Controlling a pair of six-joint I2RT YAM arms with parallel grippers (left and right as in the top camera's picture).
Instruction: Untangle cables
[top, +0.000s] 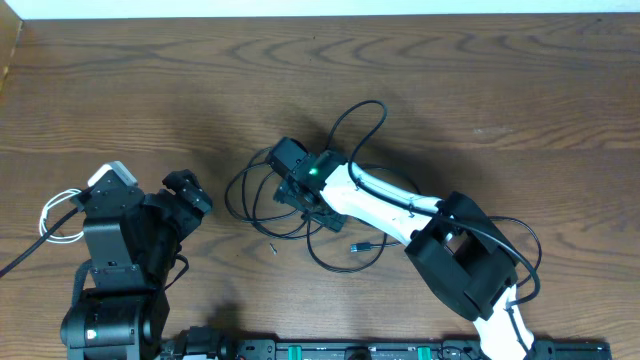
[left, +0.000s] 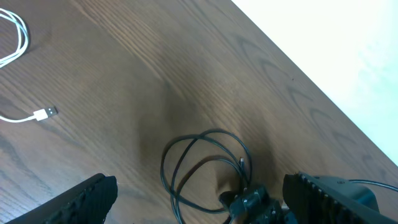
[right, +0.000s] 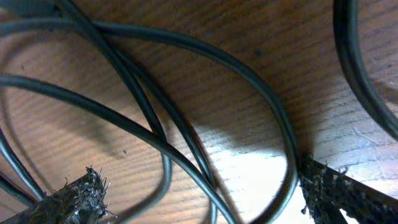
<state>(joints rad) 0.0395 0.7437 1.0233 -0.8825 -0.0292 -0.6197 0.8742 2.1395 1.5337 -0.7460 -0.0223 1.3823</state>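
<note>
Overhead: black cables (top: 368, 103) tangled at centre, right gripper (top: 300, 190) down on the pile. White cable (top: 55, 215) lies well apart at 9 o'clock.
Left wrist: left gripper (left: 200, 186) has jaws apart and empty, white plug (left: 45, 114) at 9.
Right wrist: jaws apart, straddling several runs of black cable.
Risk: closing here may catch two runs at once, so a pull would tighten the knot.

The right jaws sit down in the tangle of black cables (top: 232, 196) on the desk (top: 480, 80), with loops spreading on every side of them. The left jaws stand apart from that tangle, and the white cable (top: 44, 218) lies to the left of them.
</note>
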